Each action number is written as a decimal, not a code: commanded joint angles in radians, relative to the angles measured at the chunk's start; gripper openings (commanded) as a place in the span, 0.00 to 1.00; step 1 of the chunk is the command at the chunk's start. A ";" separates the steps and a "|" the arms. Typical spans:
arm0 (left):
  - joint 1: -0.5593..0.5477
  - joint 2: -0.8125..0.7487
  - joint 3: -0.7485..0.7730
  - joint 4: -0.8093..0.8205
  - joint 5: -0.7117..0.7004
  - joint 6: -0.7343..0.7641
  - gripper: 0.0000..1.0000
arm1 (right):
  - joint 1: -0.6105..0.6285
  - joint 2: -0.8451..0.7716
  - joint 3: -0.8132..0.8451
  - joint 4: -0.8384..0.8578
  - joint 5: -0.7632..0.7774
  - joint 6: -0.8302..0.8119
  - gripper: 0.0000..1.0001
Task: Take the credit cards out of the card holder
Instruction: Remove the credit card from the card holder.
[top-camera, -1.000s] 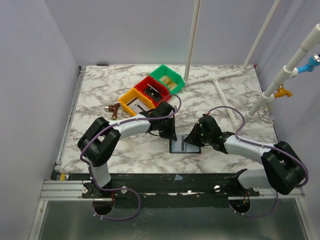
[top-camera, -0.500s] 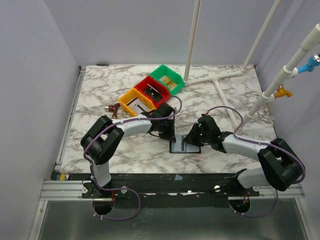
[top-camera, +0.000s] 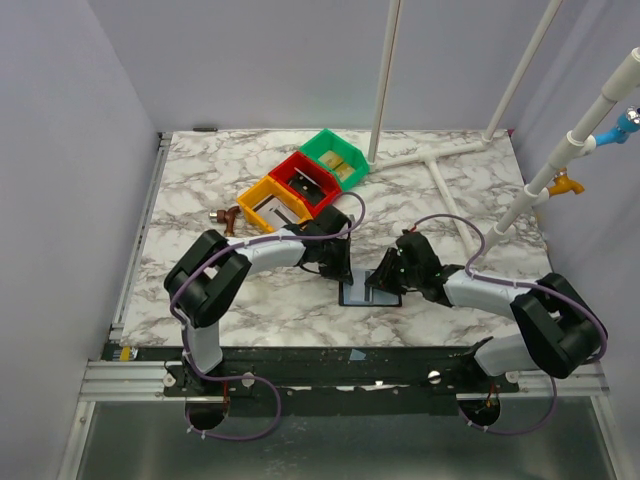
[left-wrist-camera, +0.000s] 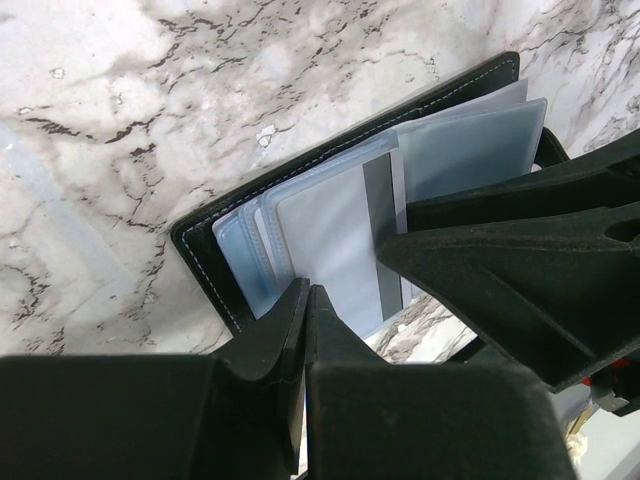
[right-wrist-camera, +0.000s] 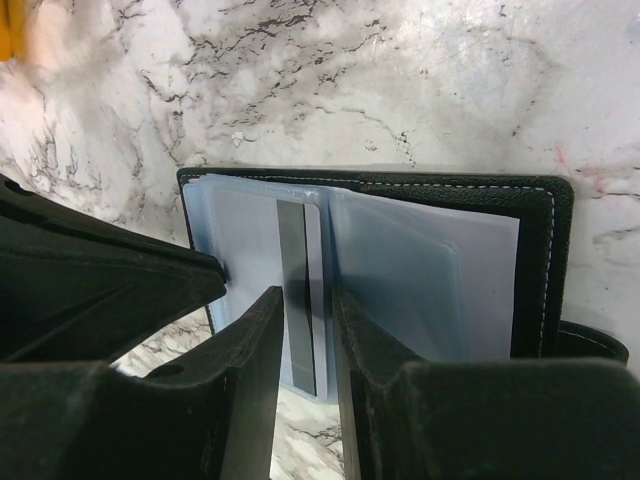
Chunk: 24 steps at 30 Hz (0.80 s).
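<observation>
1. Marble-patterned table (top-camera: 200, 170), white veined with grey.
2. Yellow bin (top-camera: 246, 196), red bin (top-camera: 284, 170) and green bin (top-camera: 322, 138), touching in a diagonal row toward the far side.
3. Small brown fitting (top-camera: 228, 216) just left of the yellow bin, lying on the marble.
4. White pipes: one upright (top-camera: 385, 80) behind the green bin, a T-shaped run (top-camera: 430, 155) flat on the table.
5. Slanted pipe (top-camera: 575, 145) at right, carrying a blue fitting (top-camera: 618, 127) and a yellow-orange fitting (top-camera: 568, 184).
6. Pale lilac walls (top-camera: 60, 150).

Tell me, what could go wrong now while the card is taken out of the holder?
1. The right gripper stands over the striped card amid clear sleeves; it may pinch a sleeve too.
2. The card holder lies on the smooth table; pulling could drag it unless the left gripper pins it.
3. Both grippers work very close together and might collide.
</observation>
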 joint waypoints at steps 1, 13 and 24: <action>-0.015 0.041 0.004 0.004 -0.016 0.000 0.01 | -0.003 0.026 -0.024 0.028 -0.031 0.006 0.29; -0.024 0.051 0.002 0.004 -0.014 -0.010 0.01 | -0.095 -0.002 -0.098 0.115 -0.146 0.020 0.24; -0.025 0.066 0.013 -0.004 -0.010 -0.009 0.00 | -0.190 -0.009 -0.227 0.379 -0.360 0.101 0.24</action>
